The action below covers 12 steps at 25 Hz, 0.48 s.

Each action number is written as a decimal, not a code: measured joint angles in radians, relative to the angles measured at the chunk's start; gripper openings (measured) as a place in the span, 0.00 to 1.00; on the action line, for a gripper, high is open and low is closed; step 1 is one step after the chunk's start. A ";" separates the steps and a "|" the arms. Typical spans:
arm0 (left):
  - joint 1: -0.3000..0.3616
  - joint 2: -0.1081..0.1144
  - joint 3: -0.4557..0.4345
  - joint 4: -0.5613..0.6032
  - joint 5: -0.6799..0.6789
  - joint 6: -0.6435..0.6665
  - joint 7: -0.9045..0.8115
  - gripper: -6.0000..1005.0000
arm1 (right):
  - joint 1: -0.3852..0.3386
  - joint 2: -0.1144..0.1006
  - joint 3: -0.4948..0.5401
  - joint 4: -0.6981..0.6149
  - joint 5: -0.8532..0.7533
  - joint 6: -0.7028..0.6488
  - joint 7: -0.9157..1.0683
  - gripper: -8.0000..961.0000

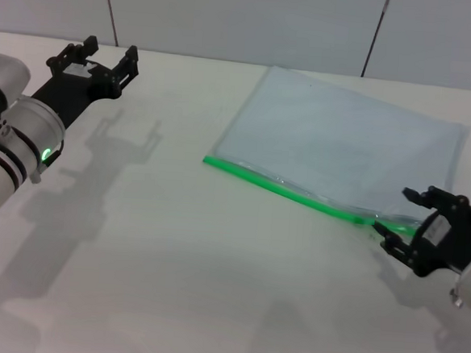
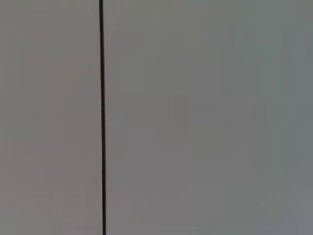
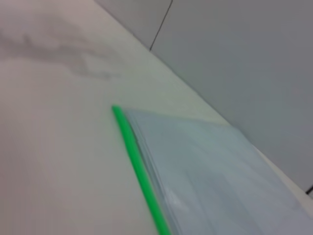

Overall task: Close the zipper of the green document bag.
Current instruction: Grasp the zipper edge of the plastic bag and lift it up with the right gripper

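Note:
The green document bag (image 1: 343,144) lies flat on the white table (image 1: 173,261), right of centre, a pale translucent pouch. Its zipper (image 1: 283,190) is the bright green strip along the near long edge. My right gripper (image 1: 402,215) is above the strip's right end, open, its fingers not yet around the green edge; I cannot make out the slider tab. The right wrist view looks along the zipper (image 3: 139,166) and the bag (image 3: 210,166). My left gripper (image 1: 94,60) hovers open at the far left of the table, well away from the bag.
Grey wall panels (image 1: 247,16) stand behind the table's far edge. The left wrist view holds only a wall panel with a dark vertical seam (image 2: 101,117). Bare tabletop stretches between the two arms and in front of the bag.

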 joint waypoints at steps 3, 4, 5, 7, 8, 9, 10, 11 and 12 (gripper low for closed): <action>0.007 0.000 -0.003 0.000 0.000 0.000 0.000 0.70 | -0.063 0.074 0.083 -0.011 0.000 -0.053 -0.182 0.62; 0.008 0.000 -0.004 0.000 0.000 0.000 0.000 0.70 | -0.085 0.108 0.123 -0.012 0.000 -0.080 -0.255 0.63; 0.009 0.000 -0.004 0.000 0.000 0.000 0.000 0.70 | -0.102 0.139 0.161 -0.012 0.000 -0.105 -0.314 0.63; 0.009 0.000 -0.005 0.000 0.000 0.000 0.000 0.70 | -0.123 0.197 0.231 -0.008 0.000 -0.171 -0.427 0.65; 0.010 0.000 -0.005 0.000 0.000 0.000 0.000 0.70 | -0.131 0.225 0.264 -0.005 0.000 -0.201 -0.478 0.66; 0.010 0.000 -0.005 0.000 0.000 0.000 0.000 0.70 | -0.135 0.254 0.294 0.001 0.000 -0.224 -0.527 0.67; 0.011 0.000 -0.005 0.000 0.000 0.001 0.000 0.70 | -0.139 0.282 0.326 0.009 0.000 -0.245 -0.577 0.68; 0.011 0.000 -0.005 0.000 0.000 0.002 0.000 0.70 | -0.142 0.297 0.344 0.012 0.000 -0.255 -0.605 0.68; 0.012 0.000 -0.005 0.000 0.000 0.002 0.000 0.70 | -0.145 0.310 0.358 0.016 0.000 -0.267 -0.631 0.68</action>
